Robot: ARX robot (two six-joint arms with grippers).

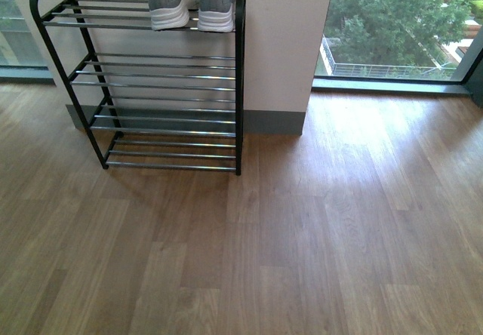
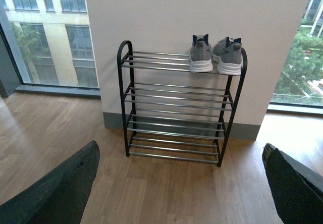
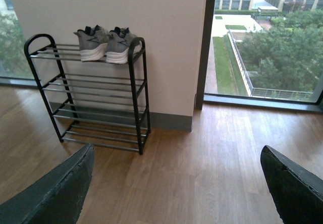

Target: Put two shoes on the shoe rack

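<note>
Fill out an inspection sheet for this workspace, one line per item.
Surface: wooden floor.
Job's things: grey sneakers side by side on the top tier of the shoe rack, at its right end in the front view; lower tiers hold nothing; no other shoes seen.
Clutter: nothing seen.
Grippers: left end effector open, holding nothing; right end effector open, holding nothing.
Cables: nothing seen.
Surroundings: white wall behind the rack; windows on either side, trees outside.
</note>
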